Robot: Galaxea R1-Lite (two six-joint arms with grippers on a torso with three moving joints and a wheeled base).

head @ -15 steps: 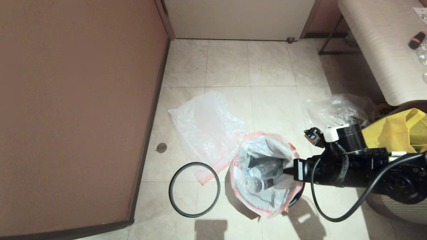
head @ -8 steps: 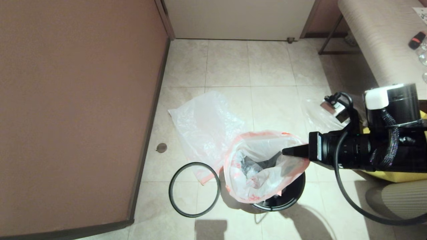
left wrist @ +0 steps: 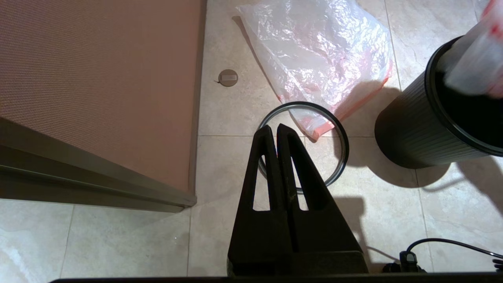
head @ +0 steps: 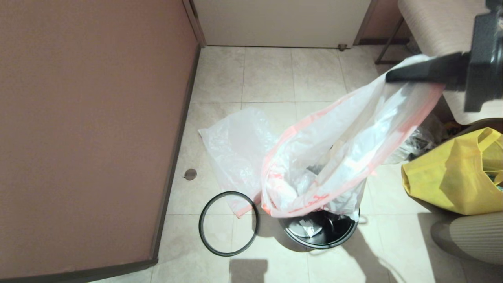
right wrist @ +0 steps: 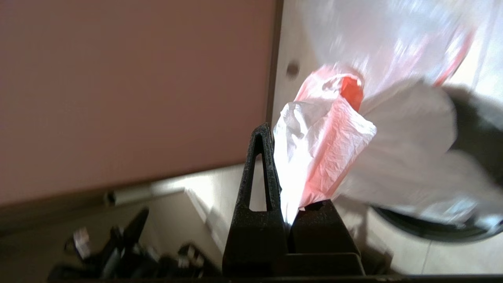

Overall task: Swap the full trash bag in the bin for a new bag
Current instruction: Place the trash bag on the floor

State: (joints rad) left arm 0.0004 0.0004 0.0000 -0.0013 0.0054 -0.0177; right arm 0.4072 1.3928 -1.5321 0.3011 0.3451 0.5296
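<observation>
our right gripper [head: 393, 74] is clamped on the pink-banded rim of the full trash bag [head: 326, 165], high and to the right of the bin [head: 320, 232]. the film stretches down from the jaws; the bag's lower part is at the bin's mouth, so we judge the step in hand as extraction. next we need more lift, then a carry clear of the bin. the new bag [head: 239, 153] lies flat on the floor tiles, just left of the bin, its corner across the loose grey ring [head: 228, 223]. the yellow bag [head: 456, 177] on the right and the bench [head: 436, 27] behind crowd the exit path. our left gripper [left wrist: 277, 131], pressed together and empty, hangs parked above the ring.
</observation>
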